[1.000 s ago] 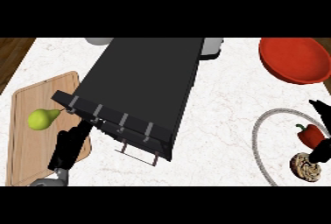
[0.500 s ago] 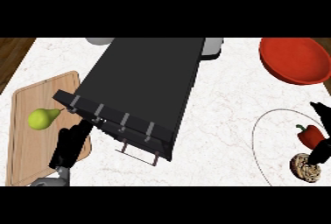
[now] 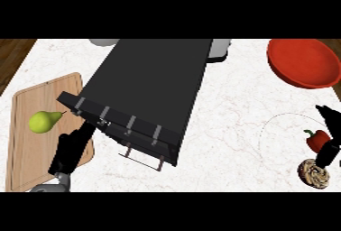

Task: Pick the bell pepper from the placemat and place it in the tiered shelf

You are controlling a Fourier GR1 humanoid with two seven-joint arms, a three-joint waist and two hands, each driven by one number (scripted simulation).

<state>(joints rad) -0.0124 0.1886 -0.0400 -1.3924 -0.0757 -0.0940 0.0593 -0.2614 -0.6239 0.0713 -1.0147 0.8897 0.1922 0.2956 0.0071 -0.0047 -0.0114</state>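
While the right hand's [image 3: 329, 118] fingers spread open beside it, the glossy red bell pepper [image 3: 315, 140] sits on a round placemat [image 3: 279, 118].

Setting: kitchen. Basis: white marble-patterned counter [image 3: 226, 113] carrying food and kitchenware around a black tiered shelf [image 3: 149, 81]. Left of the shelf, a wooden cutting board [image 3: 33, 153] with a green pear [image 3: 43, 121] on it. Far right of the shelf, a red bowl [image 3: 303, 63]. Near right of the shelf, a round placemat [image 3: 286, 135] with a red bell pepper [image 3: 316, 140] and a coiled pastry [image 3: 314, 173]. Brown wood floor [image 3: 13, 54] shows far left of the shelf
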